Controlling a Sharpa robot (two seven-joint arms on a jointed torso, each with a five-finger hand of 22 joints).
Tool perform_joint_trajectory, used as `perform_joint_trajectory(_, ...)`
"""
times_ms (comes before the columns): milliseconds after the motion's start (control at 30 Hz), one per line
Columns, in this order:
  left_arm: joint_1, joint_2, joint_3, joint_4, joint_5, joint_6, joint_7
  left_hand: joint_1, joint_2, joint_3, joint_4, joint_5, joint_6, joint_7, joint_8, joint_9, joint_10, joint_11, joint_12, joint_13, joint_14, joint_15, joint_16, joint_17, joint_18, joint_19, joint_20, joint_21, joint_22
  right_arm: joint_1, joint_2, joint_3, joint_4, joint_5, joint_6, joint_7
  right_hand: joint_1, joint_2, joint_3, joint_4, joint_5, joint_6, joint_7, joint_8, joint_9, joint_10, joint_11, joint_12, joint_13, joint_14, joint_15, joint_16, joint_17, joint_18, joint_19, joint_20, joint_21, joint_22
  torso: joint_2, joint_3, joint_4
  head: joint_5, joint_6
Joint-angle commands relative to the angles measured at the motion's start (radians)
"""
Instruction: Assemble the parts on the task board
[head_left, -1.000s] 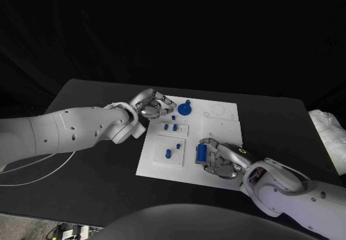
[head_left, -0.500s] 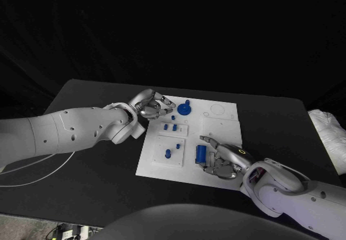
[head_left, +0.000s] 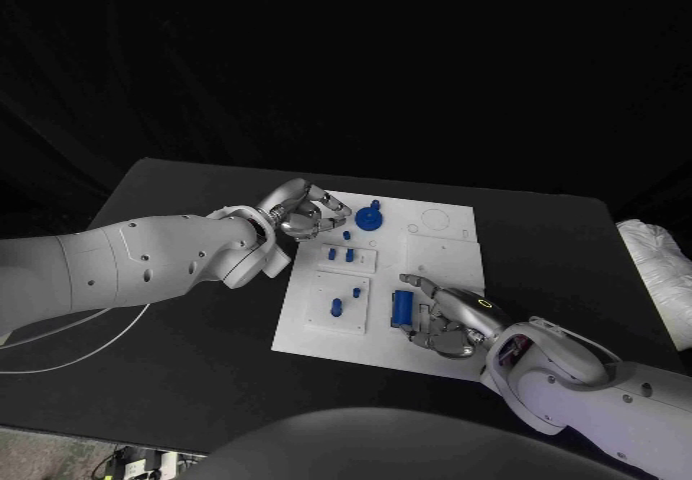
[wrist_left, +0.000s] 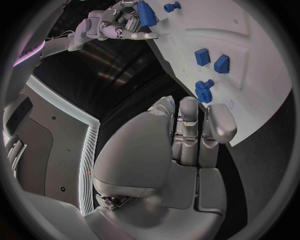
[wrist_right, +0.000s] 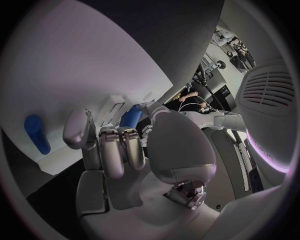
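— Blue block (head_left: 402, 308) sits pinched in the right hand (head_left: 444, 322) at the task board (head_left: 450, 262) near edge; a loose grip could tilt or drop it
— Left hand (head_left: 299, 211) curls on nothing by the far corner; harmless

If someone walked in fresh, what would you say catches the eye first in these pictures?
The white task board in the middle of the black table, dotted with small blue parts. The right robot hand grips a long blue part at the board's near edge. The left robot hand sits curled at the board's far left corner, beside a round blue knobbed part.
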Motion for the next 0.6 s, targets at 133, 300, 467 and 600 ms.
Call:
perform_joint_trajectory(133,-0.002,0.003,0.001,0.001,0.0,0.017,0.005,-0.003,0.007,0.006,0.003,0.006,-0.002,0.004,0.004,0.001,0.002,0.008,0.003,-0.001,-0.006,0.004,0.005,0.0,0.006,-0.002,0.006,-0.007,0.14,-0.002,0.002,0.0,-0.001,-0.005,0.019,0.01,0.047,-0.005,0.024,-0.036,0.056,0.097,0.051,0.123,0.036,0.099,-0.002,-0.001,0.258,0.102,-0.004,0.003,0.263,0.005,-0.002,0.001,-0.003,0.133,0.0,0.0002,-0.0001,0.001,0.0)
perform_joint_trajectory(300,-0.003,0.005,0.001,0.0,0.0,0.019,0.005,-0.003,0.007,0.006,0.003,0.006,-0.002,0.004,0.004,0.001,0.002,0.008,0.003,-0.001,-0.006,0.004,0.005,0.0,0.006,-0.002,0.006,-0.007,0.14,-0.002,0.002,0.0,-0.002,-0.005,0.014,0.014,0.067,-0.011,0.038,-0.059,0.052,0.167,0.045,0.238,0.074,0.101,-0.007,0.001,0.26,0.102,-0.008,0.003,0.263,0.005,0.001,-0.002,0.001,0.135,0.0,0.0002,0.0001,0.003,0.0)
perform_joint_trajectory(467,-0.005,0.005,0.001,0.0,0.001,0.022,0.005,-0.004,0.008,0.006,0.003,0.007,-0.003,0.005,0.004,0.001,0.002,0.008,0.003,-0.001,-0.006,0.006,0.006,0.0,0.006,-0.002,0.006,-0.007,0.14,-0.003,0.003,0.0,-0.003,-0.005,0.003,0.019,0.071,-0.008,0.044,-0.068,0.032,0.168,0.041,0.314,0.105,0.105,-0.009,0.003,0.263,0.102,-0.01,0.003,0.263,0.004,0.004,-0.005,0.005,0.136,0.0,0.0002,-0.0003,0.004,0.0)
perform_joint_trajectory(600,-0.007,0.006,0.001,-0.001,0.001,0.023,0.005,-0.005,0.01,0.007,0.003,0.007,-0.003,0.005,0.004,0.001,0.003,0.009,0.004,-0.001,-0.006,0.007,0.006,0.0,0.006,-0.002,0.007,-0.007,0.14,-0.003,0.004,0.0,-0.003,0.0,-0.011,0.024,0.065,-0.001,0.043,-0.069,0.03,0.176,0.034,0.4,0.148,0.106,-0.015,0.004,0.263,0.102,-0.015,0.003,0.263,0.004,0.007,-0.008,0.008,0.136,0.0,0.0002,0.0002,0.004,0.0)
